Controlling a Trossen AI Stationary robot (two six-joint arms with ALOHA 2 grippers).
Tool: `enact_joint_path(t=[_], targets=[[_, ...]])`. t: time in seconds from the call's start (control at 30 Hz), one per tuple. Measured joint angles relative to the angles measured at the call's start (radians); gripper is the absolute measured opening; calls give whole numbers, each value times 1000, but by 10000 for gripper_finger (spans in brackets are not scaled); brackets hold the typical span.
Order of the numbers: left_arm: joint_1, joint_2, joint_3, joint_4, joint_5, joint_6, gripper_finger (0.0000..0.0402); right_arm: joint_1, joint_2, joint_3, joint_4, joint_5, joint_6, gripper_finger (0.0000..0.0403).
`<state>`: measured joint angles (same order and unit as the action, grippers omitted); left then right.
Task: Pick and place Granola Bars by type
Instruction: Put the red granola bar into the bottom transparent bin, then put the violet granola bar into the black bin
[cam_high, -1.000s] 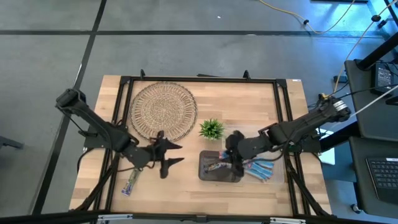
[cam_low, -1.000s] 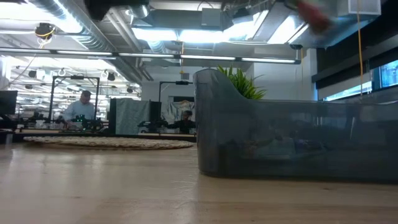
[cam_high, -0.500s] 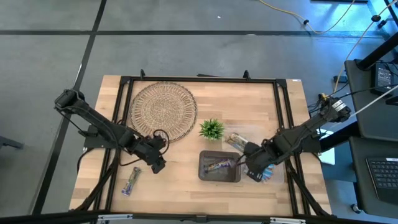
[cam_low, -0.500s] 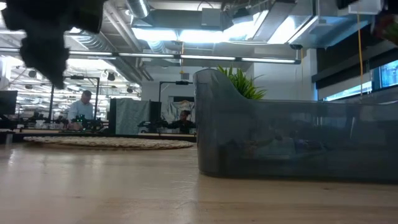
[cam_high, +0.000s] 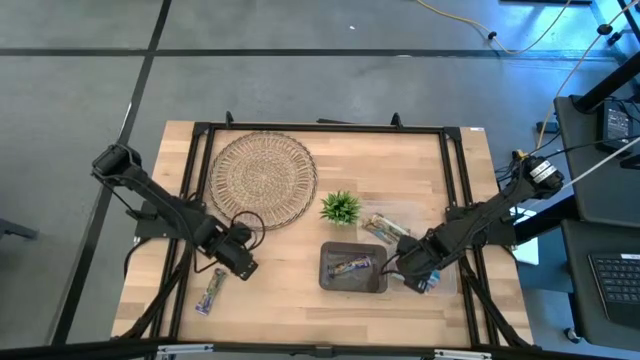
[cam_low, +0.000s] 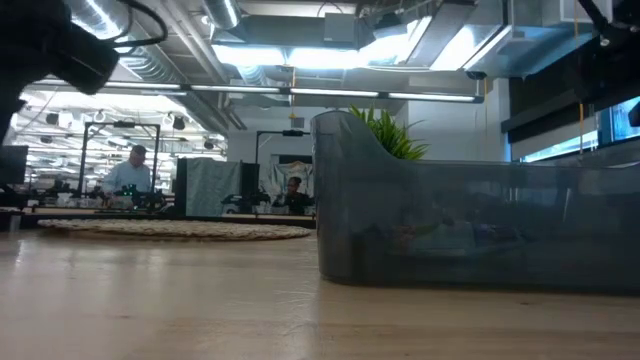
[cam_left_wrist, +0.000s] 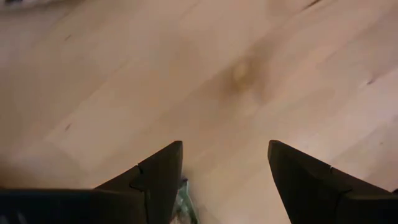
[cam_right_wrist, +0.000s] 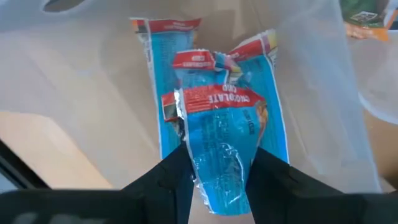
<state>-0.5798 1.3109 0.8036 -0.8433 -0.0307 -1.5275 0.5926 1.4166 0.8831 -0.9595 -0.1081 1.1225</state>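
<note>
Because the right gripper (cam_right_wrist: 214, 180) pinches the sides of a slick blue bar (cam_right_wrist: 221, 137) over the blue pile (cam_high: 428, 276) beside the dark bin (cam_high: 353, 283), the foil could slide free. Released and wide, the left gripper (cam_left_wrist: 224, 168) hovers over the smooth wooden table (cam_left_wrist: 124, 62), near a green bar (cam_high: 210, 292).

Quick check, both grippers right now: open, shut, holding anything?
Left gripper: open, empty, over bare table.
Right gripper: shut on a blue granola bar.
</note>
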Motion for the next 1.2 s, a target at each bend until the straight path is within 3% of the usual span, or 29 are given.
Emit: enact_joint_path(t=[0.37, 0.63, 0.83, 1.2], targets=[[-188, 54, 0, -6, 67, -369, 229, 0, 0, -7, 12, 0, -42, 130], [-292, 113, 0, -4, 82, -554, 230, 0, 0, -7, 52, 0, -65, 179], [-325, 172, 0, 14, 83, -609, 229, 0, 0, -7, 52, 1, -65, 204], [-343, 286, 3, 28, 68, -577, 230, 0, 0, -7, 51, 1, -74, 206]])
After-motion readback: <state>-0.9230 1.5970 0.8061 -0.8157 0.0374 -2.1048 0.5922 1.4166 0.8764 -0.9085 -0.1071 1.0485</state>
